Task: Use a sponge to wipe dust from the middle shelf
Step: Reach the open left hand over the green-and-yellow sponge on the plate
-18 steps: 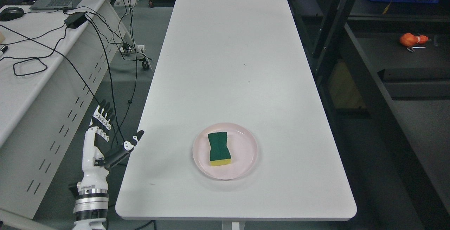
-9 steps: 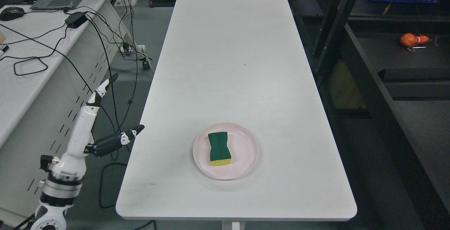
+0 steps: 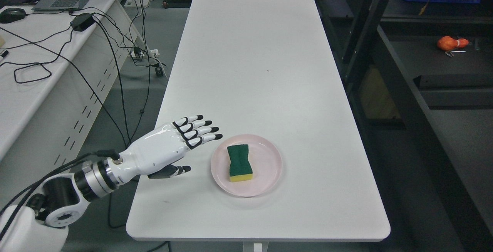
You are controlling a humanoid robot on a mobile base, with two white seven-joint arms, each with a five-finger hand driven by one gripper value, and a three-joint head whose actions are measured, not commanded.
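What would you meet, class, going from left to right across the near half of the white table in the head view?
Left hand → pink plate's left rim → sponge lying on the plate → bare table.

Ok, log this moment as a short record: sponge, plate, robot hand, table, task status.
sponge: green top, yellow base, lying flat on the plate
plate: pink, round, near the table's front edge
left robot hand: fingers extended and open, over the table just left of the plate, holding nothing
right robot hand: not in view
table: white, otherwise bare
task status: sponge not yet grasped
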